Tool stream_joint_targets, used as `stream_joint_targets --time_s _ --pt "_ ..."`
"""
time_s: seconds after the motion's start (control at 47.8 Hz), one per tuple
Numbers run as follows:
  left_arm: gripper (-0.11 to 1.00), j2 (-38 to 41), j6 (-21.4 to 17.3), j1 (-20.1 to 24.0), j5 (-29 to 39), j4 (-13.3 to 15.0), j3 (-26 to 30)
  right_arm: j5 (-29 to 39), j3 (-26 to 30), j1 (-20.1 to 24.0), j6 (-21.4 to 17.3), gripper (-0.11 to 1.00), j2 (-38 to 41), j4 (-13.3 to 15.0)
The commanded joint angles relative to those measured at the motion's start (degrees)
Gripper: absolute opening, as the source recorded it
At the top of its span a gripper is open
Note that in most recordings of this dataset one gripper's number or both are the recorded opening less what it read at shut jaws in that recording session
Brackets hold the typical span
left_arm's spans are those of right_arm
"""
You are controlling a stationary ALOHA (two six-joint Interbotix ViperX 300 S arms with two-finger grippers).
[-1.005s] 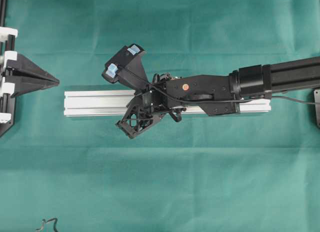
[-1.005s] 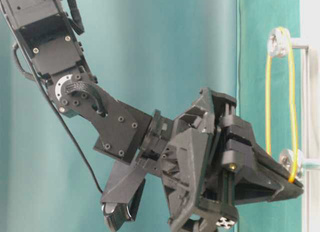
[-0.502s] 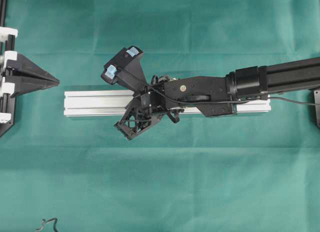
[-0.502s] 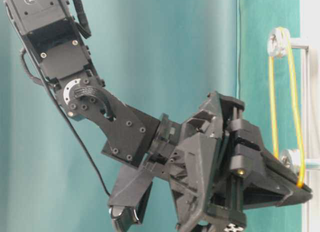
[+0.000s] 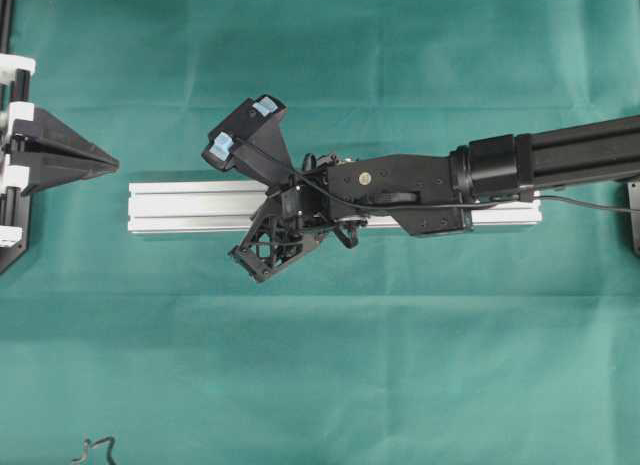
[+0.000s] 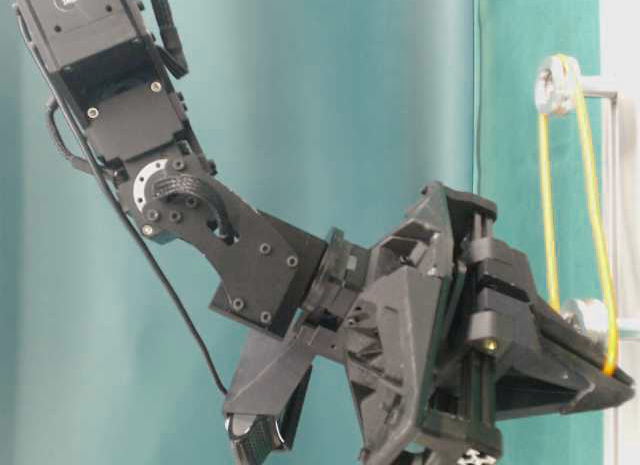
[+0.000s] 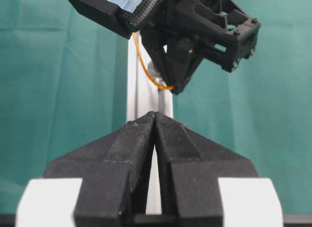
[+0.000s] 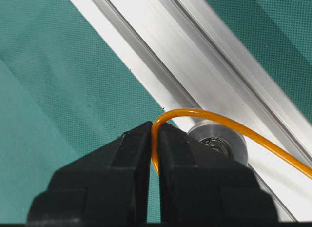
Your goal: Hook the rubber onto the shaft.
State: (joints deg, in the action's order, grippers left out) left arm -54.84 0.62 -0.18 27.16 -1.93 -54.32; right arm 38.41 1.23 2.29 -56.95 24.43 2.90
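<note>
My right tool, clamped on the rubber, has stretched it lower past the shaft; next, ease it under and release.

A robotics lab test bench: a table draped in plain green cloth, a bare aluminium rail laid across it, a black robot arm reaching over, no household things.
</note>
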Motion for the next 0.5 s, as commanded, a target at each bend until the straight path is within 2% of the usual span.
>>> stream_joint_targets --time_s 0.0,0.481 --pt "0.0 0.35 0.0 0.0 -0.53 -0.18 1.85 -0.35 1.23 0.18 0.09 0.06 -1.41 -0.09" --pt "0.0 0.35 0.0 -0.09 -0.44 -0.18 1.76 2.9 0.18 0.88 0.35 0.06 -3.87 0.53"
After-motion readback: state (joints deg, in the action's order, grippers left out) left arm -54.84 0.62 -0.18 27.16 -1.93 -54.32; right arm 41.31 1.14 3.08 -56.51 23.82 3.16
